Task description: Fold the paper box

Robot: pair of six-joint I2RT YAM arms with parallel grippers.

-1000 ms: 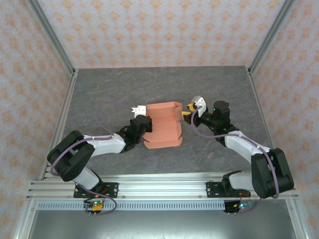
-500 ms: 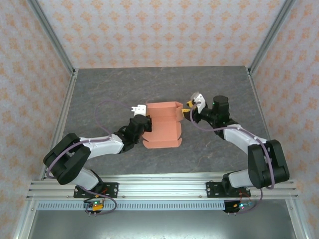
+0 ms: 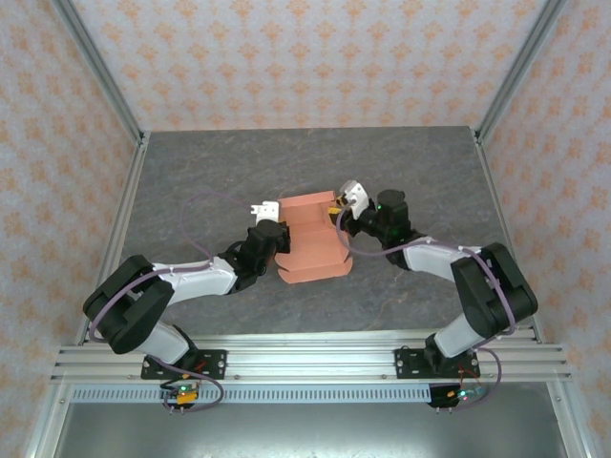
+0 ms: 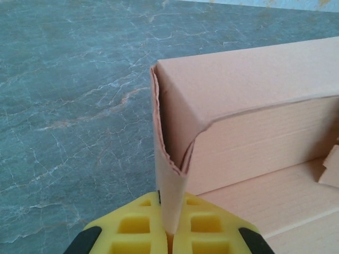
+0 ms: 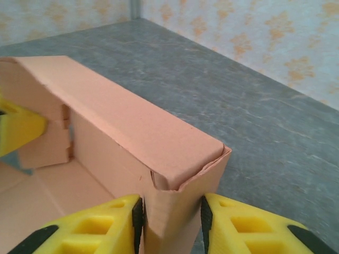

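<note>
Paper box [image 3: 311,253] wall pinched in left claw [image 4: 168,235]; corner clamped by right claw [image 5: 170,219].

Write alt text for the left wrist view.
The left gripper, at the bottom of the frame, is shut on a thin upright flap of the salmon-orange paper box. The box's folded wall runs to the right, above a grey marbled table.

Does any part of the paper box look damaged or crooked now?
Yes. At the corner of the paper box pinched by the left hand, the flap's edge is ragged and bowed. At the corner between the fingers of the right hand, the fold is crumpled and gapes slightly.
</note>
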